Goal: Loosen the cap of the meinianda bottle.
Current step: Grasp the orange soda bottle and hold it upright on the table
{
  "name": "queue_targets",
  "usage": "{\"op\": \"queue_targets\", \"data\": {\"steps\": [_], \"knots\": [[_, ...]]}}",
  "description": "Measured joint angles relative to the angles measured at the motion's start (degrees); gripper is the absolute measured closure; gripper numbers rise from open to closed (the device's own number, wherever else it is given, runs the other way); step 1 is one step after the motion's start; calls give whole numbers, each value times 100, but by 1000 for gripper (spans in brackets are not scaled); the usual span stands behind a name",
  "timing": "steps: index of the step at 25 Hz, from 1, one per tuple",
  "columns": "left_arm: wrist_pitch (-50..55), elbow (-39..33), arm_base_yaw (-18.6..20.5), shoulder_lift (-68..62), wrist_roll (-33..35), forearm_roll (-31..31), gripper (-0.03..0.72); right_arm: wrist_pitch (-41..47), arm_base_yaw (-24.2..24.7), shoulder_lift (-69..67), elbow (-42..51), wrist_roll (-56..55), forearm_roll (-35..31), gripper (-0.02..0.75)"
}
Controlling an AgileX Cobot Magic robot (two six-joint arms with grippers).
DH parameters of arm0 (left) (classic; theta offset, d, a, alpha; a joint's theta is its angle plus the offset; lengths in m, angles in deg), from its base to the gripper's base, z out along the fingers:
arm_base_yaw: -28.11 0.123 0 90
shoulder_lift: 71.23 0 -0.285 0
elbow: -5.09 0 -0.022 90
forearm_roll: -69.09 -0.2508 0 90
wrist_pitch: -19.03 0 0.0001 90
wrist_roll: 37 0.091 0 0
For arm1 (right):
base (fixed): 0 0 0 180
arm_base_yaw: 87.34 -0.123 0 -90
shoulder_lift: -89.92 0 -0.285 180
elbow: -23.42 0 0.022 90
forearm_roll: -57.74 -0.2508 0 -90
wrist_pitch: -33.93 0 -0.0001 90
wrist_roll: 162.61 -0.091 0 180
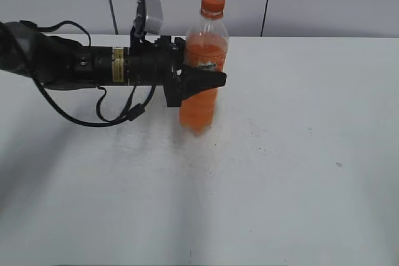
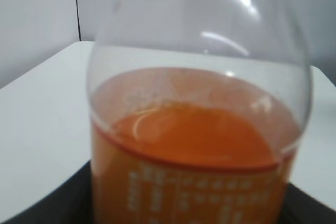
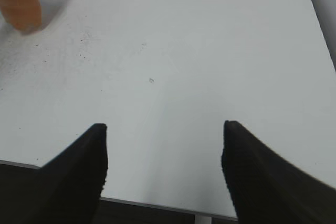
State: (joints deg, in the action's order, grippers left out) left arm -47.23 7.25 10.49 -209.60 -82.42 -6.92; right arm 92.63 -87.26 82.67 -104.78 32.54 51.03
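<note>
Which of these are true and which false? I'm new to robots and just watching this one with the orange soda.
1. The left gripper is closed around the bottle at its label. True.
2. The cap has been taken off and lies on the table. False: it sits on the bottle's neck.
3. The right gripper is holding the cap. False: its fingers are spread apart over bare table, holding nothing.
4. The bottle stands upright. True.
5. The bottle is full to the cap. False: the left wrist view shows the drink's surface below the clear shoulder.
</note>
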Motion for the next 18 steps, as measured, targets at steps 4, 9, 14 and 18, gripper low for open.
{"op": "queue_targets", "data": {"steps": [4, 9, 14, 18], "knots": [[0, -946, -47, 748, 526, 451, 269, 0, 0, 0, 0, 0, 0, 225], [-32, -1874, -322, 1219, 1257, 1247, 269, 0, 0, 0, 0, 0, 0, 225], [5, -2161, -589, 1184, 1699, 1370, 269, 0, 0, 0, 0, 0, 0, 225], [5, -2161, -609, 1042, 1899, 1492, 269, 0, 0, 0, 0, 0, 0, 225]]}}
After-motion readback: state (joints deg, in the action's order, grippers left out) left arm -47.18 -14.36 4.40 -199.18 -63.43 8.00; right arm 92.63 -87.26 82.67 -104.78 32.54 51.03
